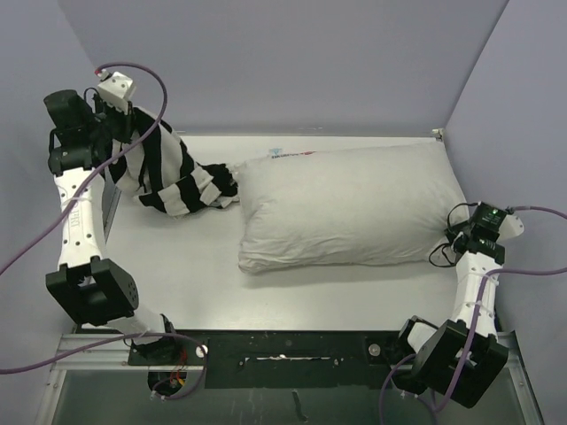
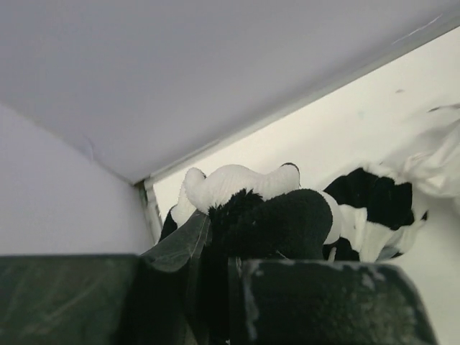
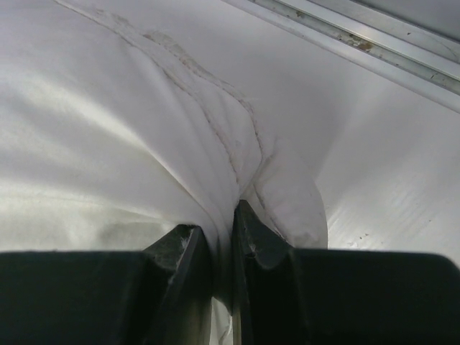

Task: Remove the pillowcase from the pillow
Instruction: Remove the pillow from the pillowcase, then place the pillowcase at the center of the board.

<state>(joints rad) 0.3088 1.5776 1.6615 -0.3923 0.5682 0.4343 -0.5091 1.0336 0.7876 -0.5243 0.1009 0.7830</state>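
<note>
The white pillow lies bare on the table, from the middle to the right. The black and white striped pillowcase is bunched at the back left; its lower end rests by the pillow's left corner. My left gripper is raised near the left wall and shut on the pillowcase's upper end. In the left wrist view the fabric bulges out past the closed fingers of that gripper. My right gripper sits at the pillow's right edge. The right wrist view shows it shut on the pillow's seam.
Lilac walls close in on the left, back and right of the white table. A small printed label shows at the pillow's far edge. A metal rail runs along the front between the arm bases. Purple cables loop beside both arms.
</note>
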